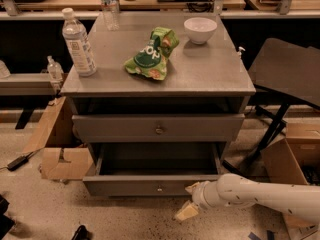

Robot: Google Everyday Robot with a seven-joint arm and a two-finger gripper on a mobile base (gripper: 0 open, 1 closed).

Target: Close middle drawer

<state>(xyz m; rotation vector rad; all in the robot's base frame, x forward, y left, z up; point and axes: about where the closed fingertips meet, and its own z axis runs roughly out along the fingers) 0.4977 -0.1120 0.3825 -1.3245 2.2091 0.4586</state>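
The middle drawer (pixel 150 186) stands pulled out beneath the worktop (pixel 210 79), its box bare. The gripper (pixel 189 200) sits low at the front panel's bottom edge, right of the small knob (pixel 159 188), with its jaws seemingly spread and pinching nothing. To shut the drawer well, I would lift the gripper to panel height near the knob and push straight in, so the drawer does not skew.
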